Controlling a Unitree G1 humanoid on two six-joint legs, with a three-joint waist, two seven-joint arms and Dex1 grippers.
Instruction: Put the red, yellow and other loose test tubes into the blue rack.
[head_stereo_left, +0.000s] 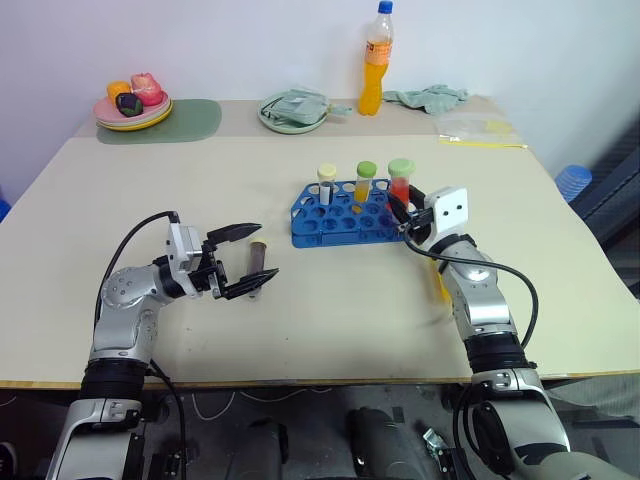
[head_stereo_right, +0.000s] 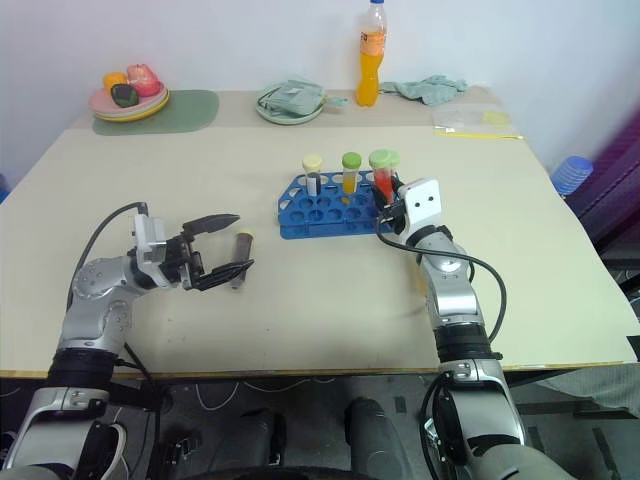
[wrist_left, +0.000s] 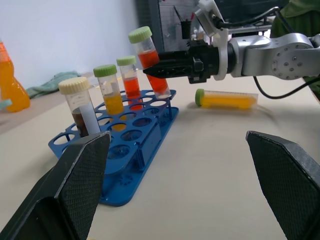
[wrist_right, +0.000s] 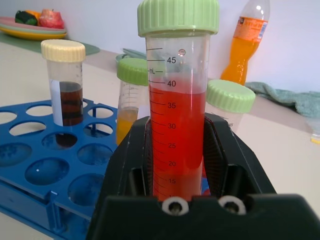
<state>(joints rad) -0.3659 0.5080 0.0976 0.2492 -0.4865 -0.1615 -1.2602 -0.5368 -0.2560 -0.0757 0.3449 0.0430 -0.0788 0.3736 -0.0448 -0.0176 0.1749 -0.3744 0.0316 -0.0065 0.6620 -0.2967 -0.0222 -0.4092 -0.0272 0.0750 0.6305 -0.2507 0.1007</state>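
The blue rack (head_stereo_left: 318, 228) stands mid-table with a cream-capped brown tube (head_stereo_left: 326, 185), a green-capped yellow tube (head_stereo_left: 365, 182) and a green-capped red tube (wrist_left: 131, 80) upright in it. My right gripper (head_stereo_left: 399, 207) is shut on another green-capped red tube (wrist_right: 178, 125), held tilted with its lower end at the rack's right end. A yellow tube (wrist_left: 226, 98) lies on the table beside my right arm. A brown tube (head_stereo_left: 258, 258) lies on the table by my left gripper (head_stereo_left: 258, 254), whose fingers stand wide open with nothing between them.
At the back of the table stand an orange drink bottle (head_stereo_left: 375, 62), a plate of fruit (head_stereo_left: 132, 108) on a green mat (head_stereo_left: 190, 121), a green plate with a cloth (head_stereo_left: 292, 110), another cloth (head_stereo_left: 430, 97) and a plastic bag (head_stereo_left: 478, 130).
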